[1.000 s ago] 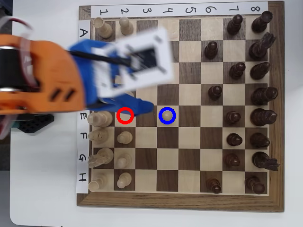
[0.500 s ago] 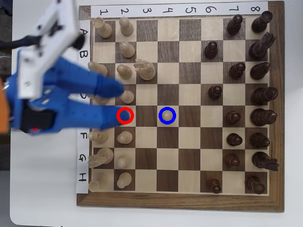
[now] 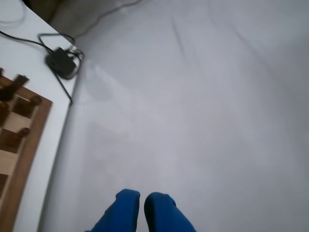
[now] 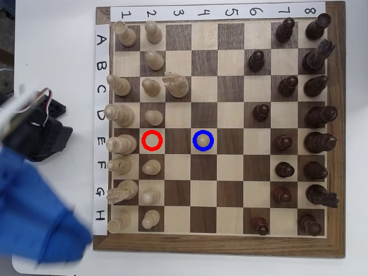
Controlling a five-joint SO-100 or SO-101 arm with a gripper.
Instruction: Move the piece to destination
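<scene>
Pale cream wooden pawn with a round head (image 4: 203, 140) stands inside the drawn blue ring (image 4: 203, 131) on its light-wood square, right of the red-ringed square (image 4: 152, 140) in the overhead view. Blue two-finger gripper (image 3: 142, 199) is well off the wooden chessboard (image 4: 218, 245), blurred at the overhead view's lower left; in the wrist view its fingertips (image 3: 126, 197) sit almost together against the pale backdrop beyond the white table (image 3: 193, 121), holding nothing.
</scene>
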